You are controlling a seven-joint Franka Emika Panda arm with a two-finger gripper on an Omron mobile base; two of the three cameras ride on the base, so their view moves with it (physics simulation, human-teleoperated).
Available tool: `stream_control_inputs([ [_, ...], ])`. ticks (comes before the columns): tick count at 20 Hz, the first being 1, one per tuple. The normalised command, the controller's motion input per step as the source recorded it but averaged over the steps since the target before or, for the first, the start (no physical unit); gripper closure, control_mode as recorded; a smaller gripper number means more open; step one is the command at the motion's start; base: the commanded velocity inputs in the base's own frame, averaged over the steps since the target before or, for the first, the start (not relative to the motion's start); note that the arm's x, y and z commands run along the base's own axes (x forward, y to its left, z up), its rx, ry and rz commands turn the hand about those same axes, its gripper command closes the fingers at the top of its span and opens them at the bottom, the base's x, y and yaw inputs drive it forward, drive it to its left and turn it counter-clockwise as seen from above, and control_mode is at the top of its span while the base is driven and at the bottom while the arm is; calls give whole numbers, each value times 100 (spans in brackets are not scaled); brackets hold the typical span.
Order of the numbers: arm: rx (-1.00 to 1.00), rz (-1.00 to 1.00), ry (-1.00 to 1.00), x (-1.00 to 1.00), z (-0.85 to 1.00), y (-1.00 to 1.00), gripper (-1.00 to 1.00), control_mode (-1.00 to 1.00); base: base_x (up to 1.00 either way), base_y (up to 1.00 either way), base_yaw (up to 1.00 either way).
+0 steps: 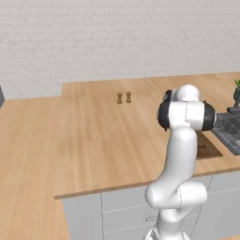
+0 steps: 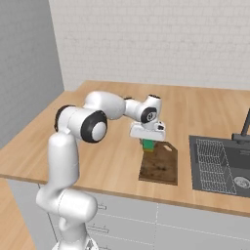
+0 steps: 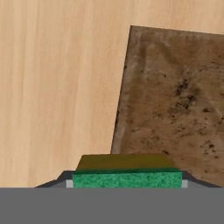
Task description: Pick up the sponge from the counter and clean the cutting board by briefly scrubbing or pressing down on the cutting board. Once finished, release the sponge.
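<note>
My gripper is shut on the green sponge, which it holds just over the far left corner of the dark brown cutting board. In the hand view the sponge sits between the fingertips of the gripper, green face toward the camera and yellowish layer beyond it. The stained cutting board spreads up and to the right, with the light wood counter on the left. I cannot tell whether the sponge touches the board. In the left base view the arm hides most of the cutting board.
A dark grey sink basin with a faucet lies right of the board. Two small shakers stand far back on the counter. A plant is at the right edge. The front counter edge runs close to the board.
</note>
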Motion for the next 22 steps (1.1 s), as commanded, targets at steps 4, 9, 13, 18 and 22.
stream_control_inputs([
  [4,-6,0,-2,11,-40,0,100,-100,0,0,0],
  [9,-3,0,0,16,-35,-5,100,-100,0,0,0],
  [13,-2,0,-2,8,-28,-9,100,-100,0,0,0],
  [18,-2,0,-5,4,-10,-23,100,-100,0,0,0],
  [22,-7,-1,-4,26,0,-24,100,-100,0,0,0],
])
